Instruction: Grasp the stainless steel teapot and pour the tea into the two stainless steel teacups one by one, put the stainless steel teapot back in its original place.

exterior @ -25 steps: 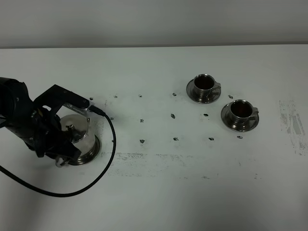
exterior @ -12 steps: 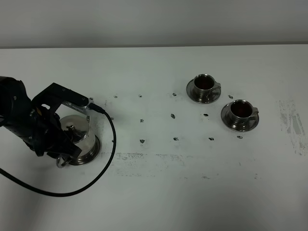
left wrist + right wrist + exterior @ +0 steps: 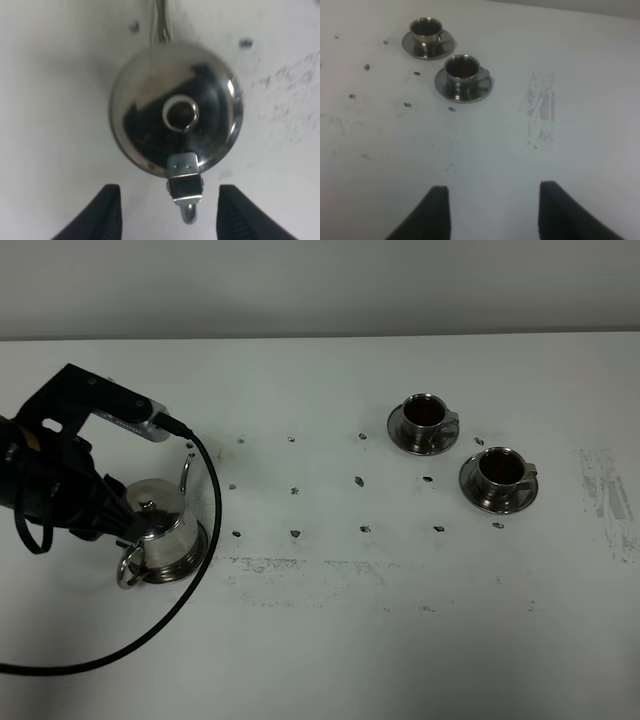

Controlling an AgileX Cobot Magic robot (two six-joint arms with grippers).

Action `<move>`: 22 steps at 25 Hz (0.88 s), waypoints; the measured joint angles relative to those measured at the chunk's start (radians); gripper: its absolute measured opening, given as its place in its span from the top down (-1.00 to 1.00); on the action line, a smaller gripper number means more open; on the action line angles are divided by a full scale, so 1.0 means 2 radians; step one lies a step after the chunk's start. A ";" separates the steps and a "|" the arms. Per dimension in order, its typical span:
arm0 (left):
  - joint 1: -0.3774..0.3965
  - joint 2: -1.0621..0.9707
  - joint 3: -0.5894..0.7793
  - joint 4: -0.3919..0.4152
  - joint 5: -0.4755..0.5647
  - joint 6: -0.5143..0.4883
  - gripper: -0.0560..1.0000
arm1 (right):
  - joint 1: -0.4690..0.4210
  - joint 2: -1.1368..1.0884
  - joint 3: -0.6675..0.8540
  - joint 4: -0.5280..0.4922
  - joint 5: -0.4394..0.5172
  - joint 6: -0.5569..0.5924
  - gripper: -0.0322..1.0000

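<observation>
On my high camera the stainless steel teapot [image 3: 160, 537] stands upright on the white table [image 3: 330, 640] at about 9 o'clock, its loop handle toward 7 o'clock and its thin spout [image 3: 186, 472] toward 12. My left gripper [image 3: 164, 212] hangs above the handle side with the fingers spread wide, touching nothing. The black cable [image 3: 150, 620] of the arm curves in the air just beside the pot, from 3 round to 6 o'clock. The two stainless steel teacups [image 3: 424, 412] [image 3: 499, 469] sit on saucers close together at 2 o'clock, dark tea [image 3: 497, 467] inside. My right gripper [image 3: 490, 212] is also spread over bare table, near a grey scuff [image 3: 541, 116].
</observation>
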 joint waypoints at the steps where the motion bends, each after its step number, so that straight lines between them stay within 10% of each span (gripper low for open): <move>1: 0.000 -0.015 0.000 -0.001 0.000 0.000 0.08 | 0.000 0.000 0.000 0.000 0.000 0.000 0.13; 15: 0.000 -0.206 0.000 -0.009 -0.022 -0.042 0.09 | 0.000 0.000 0.000 0.000 0.000 0.000 0.13; 22: 0.000 -0.278 0.000 0.081 0.012 -0.133 0.10 | 0.000 0.000 0.000 0.000 0.000 0.000 0.13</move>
